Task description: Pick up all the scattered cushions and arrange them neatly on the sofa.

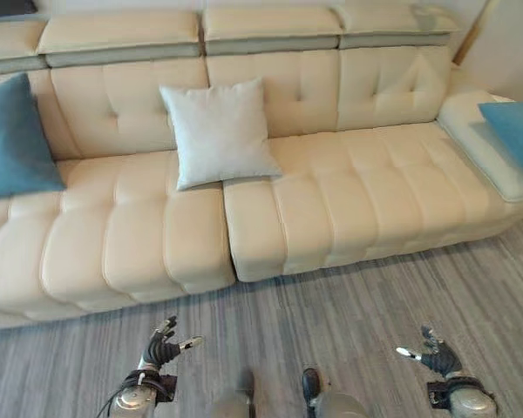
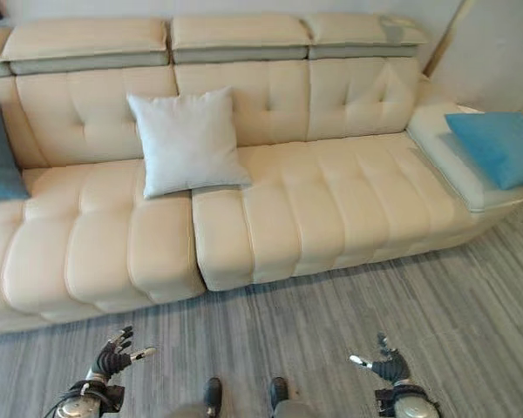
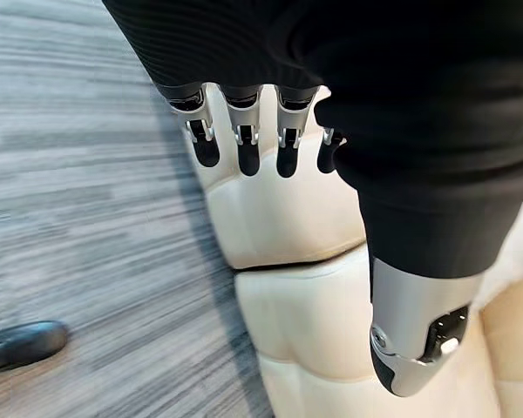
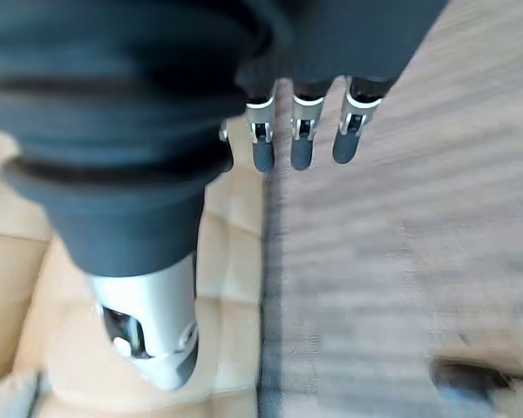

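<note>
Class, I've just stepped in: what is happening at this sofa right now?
A humanoid robot faces a cream sofa. Its left hand and right hand hang open over the grey floor, holding nothing. A white cushion leans on the backrest, a teal cushion sits at the left end, and a blue cushion lies on the right end.

A long cream sofa (image 1: pixel 331 200) with tufted seats and back stands on a grey wood-grain floor (image 1: pixel 349 313). A pale grey cushion (image 1: pixel 220 132) stands on the seat near the middle, leaning upright against the backrest, above the gap between two seat sections. A blue cushion (image 1: pixel 13 139) leans against the backrest at the sofa's left end. Another blue cushion (image 2: pixel 499 146) lies on the flat padded section at the sofa's right end, well apart from the grey one.
</note>
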